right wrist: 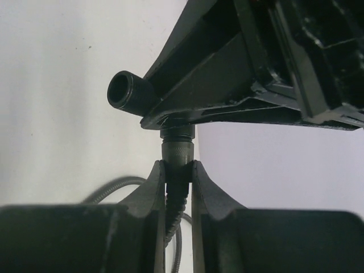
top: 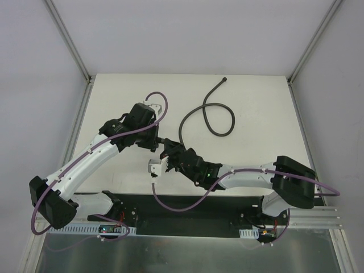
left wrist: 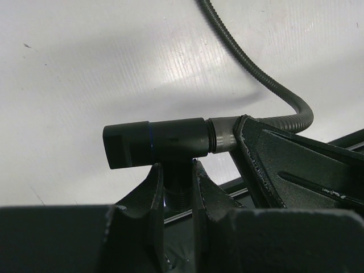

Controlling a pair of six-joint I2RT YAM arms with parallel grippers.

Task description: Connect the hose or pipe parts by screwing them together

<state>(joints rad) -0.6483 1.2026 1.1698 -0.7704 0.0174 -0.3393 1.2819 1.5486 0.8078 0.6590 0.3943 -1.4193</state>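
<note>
The small black T-shaped fitting [left wrist: 159, 142] is held above the white table, and my left gripper [left wrist: 177, 170] is shut on its threaded stem. The hose's knurled end nut [left wrist: 223, 135] meets the fitting's right port. From there the dark-grey hose [left wrist: 256, 74] curves up and away. My right gripper [right wrist: 178, 168] is shut on the hose just behind that nut [right wrist: 178, 149], with the fitting's open port [right wrist: 124, 91] above it. In the top view both grippers, left [top: 157, 142] and right [top: 169, 152], meet at mid-table, and the hose [top: 219, 116] loops toward the far side.
The white table [top: 261, 136] is bounded by grey walls and metal frame posts [top: 74, 51]. A black base plate [top: 187, 211] lies along the near edge between the arm bases. Purple cables [top: 162, 105] run along both arms.
</note>
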